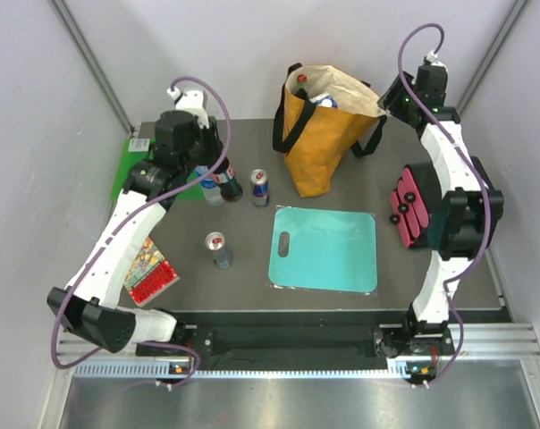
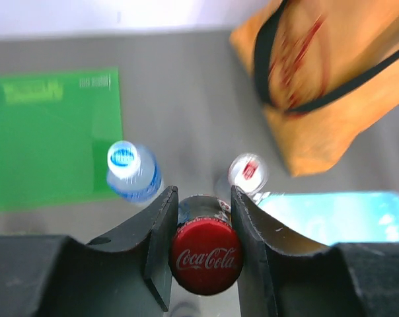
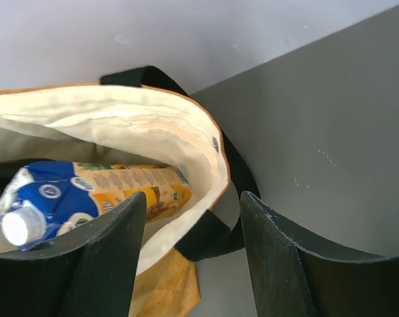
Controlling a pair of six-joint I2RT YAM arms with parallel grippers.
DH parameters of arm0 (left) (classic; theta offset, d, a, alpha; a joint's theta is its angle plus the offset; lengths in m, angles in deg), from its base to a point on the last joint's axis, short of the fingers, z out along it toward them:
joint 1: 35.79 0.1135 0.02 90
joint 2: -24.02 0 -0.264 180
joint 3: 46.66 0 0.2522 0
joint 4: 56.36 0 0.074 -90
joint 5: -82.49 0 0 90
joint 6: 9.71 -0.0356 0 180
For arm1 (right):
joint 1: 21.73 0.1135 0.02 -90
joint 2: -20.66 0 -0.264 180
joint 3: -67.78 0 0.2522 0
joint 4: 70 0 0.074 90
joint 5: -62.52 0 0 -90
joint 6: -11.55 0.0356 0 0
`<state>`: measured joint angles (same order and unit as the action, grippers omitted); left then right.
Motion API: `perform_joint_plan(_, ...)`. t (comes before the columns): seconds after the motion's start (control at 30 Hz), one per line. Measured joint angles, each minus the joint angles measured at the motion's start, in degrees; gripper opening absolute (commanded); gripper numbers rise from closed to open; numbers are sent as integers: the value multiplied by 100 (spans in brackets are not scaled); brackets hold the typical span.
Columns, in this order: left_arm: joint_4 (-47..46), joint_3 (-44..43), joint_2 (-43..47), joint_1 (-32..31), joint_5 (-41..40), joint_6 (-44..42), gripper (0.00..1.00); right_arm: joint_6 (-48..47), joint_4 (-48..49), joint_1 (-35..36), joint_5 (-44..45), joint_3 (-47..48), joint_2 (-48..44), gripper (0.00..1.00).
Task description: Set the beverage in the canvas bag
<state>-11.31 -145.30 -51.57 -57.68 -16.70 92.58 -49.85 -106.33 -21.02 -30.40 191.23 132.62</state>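
Note:
The mustard-yellow canvas bag (image 1: 328, 134) stands open at the back of the table, with a blue and orange carton (image 3: 87, 191) inside. My left gripper (image 2: 203, 191) is shut on the neck of a Coca-Cola bottle (image 2: 206, 256) with a red cap, left of the bag (image 2: 331, 86). In the top view the bottle (image 1: 227, 181) is beside a water bottle (image 1: 209, 186). My right gripper (image 3: 193, 196) is open and empty, its fingers straddling the bag's right rim and black handle (image 3: 213, 231). In the top view it (image 1: 391, 98) hovers at the bag's right edge.
A Red Bull can (image 1: 260, 188) stands right of the held bottle, and another can (image 1: 219, 250) stands nearer me. A teal cutting board (image 1: 324, 248) lies in front of the bag. A green mat (image 1: 131, 165) and a snack packet (image 1: 149, 271) lie at the left.

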Motion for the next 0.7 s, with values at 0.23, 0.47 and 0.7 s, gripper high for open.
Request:
perform_joint_plan(0.23, 20, -1316, -387, -2, 195, 22, 0, 17, -127, -2, -7, 2, 356, 56)
perform_joint_plan(0.47, 120, -2667, -1213, -4, 321, 111, 0, 122, -103, 0, -223, 4, 533, 32)
perform_joint_plan(0.7, 181, -4129, -2203, -9, 382, 415, 0, 28, 59, 87, -428, -24, 520, 0)
